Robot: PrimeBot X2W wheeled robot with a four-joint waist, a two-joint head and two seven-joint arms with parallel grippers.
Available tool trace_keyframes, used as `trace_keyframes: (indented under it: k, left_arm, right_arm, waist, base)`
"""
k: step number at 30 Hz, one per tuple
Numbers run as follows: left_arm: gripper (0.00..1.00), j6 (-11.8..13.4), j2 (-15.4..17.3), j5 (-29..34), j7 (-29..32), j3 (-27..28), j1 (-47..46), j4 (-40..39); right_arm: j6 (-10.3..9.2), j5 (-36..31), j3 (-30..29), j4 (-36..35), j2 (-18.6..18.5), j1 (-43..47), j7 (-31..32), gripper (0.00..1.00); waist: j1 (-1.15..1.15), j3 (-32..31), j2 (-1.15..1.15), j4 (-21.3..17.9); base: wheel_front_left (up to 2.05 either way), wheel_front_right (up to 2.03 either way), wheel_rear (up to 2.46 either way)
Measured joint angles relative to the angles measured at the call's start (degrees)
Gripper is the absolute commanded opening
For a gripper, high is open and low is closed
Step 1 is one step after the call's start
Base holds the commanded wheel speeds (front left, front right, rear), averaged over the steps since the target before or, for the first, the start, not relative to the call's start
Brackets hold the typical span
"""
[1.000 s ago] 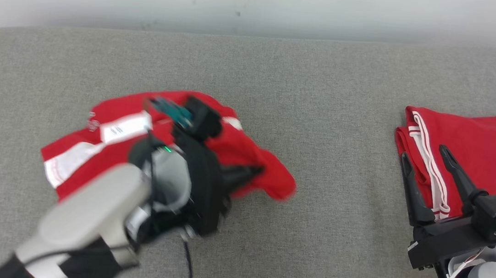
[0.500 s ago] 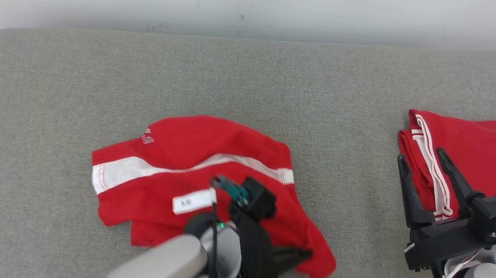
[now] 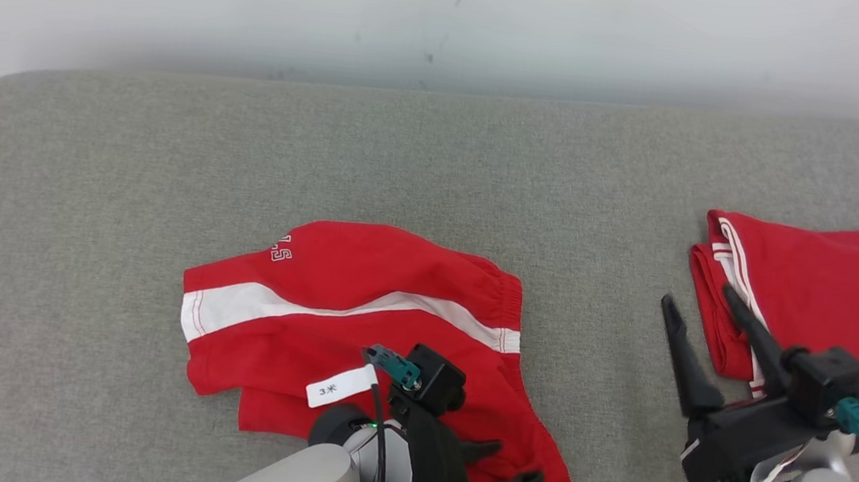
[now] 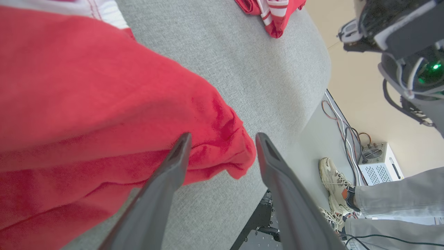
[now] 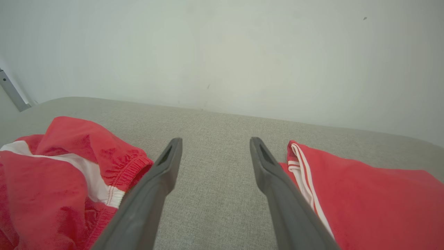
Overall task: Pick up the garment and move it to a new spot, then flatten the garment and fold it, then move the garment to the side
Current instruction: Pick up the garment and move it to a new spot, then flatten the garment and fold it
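Since the garment (image 3: 360, 290) lies rumpled at lower centre of the head view, soft, light and floppy, I'd pinch it at the waistband (image 3: 509, 305) corners. L gripper (image 3: 511, 464) has jaws apart by its lower-right corner, holding nothing. R gripper (image 3: 699, 297) is spread too, empty.

The right gripper (image 5: 215, 140) holds its two dark fingers (image 5: 163, 170) wide apart, and bare grey surface (image 5: 215, 128) shows between them. A crumpled red garment (image 5: 52, 166) with a white stripe lies to the left. A folded red cloth (image 5: 364, 194) with thin white stripes lies to the right. A pale wall (image 5: 222, 52) stands at the far side.
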Motion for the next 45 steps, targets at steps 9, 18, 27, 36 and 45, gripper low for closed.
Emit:
trace_keyframes:
  k: [9,18,27,36,45]
  left_arm:
    - [1.0,0.0,2.1,0.2,-4.7,1.6,0.7,-0.1]
    - [1.0,8.4,6.5,7.0,-16.5,8.1,0.9,0.5]
    - [1.0,14.0,10.4,10.9,-28.5,12.9,3.1,0.3]
    - [1.0,14.2,12.8,13.8,-31.5,16.2,8.2,1.6]
    - [1.0,14.2,14.0,15.9,-32.1,27.9,14.4,4.5]
  right_arm:
    - [2.02,2.5,1.4,3.4,0.8,1.8,2.7,1.0]
    - [3.26,3.7,4.0,6.8,2.4,2.6,6.1,1.0]
    - [4.26,5.5,5.4,10.3,3.5,-1.1,9.4,1.0]
    - [4.78,7.3,5.4,13.0,3.6,-2.5,11.9,1.0]
    - [5.19,9.1,6.4,16.0,4.8,-4.6,13.9,1.0]
  waist:
    - [-0.01,-2.0,0.0,1.9]
    - [0.0,-3.8,0.0,4.5]
    - [0.0,-4.3,0.0,6.5]
    - [0.0,-4.4,0.01,8.2]
    - [0.0,-4.5,0.0,9.5]
  base:
    - [0.0,0.0,0.0]
    - [0.0,0.0,0.0]
    - [0.0,0.0,0.0]
    - [0.0,0.0,0.0]
    - [0.0,0.0,0.0]
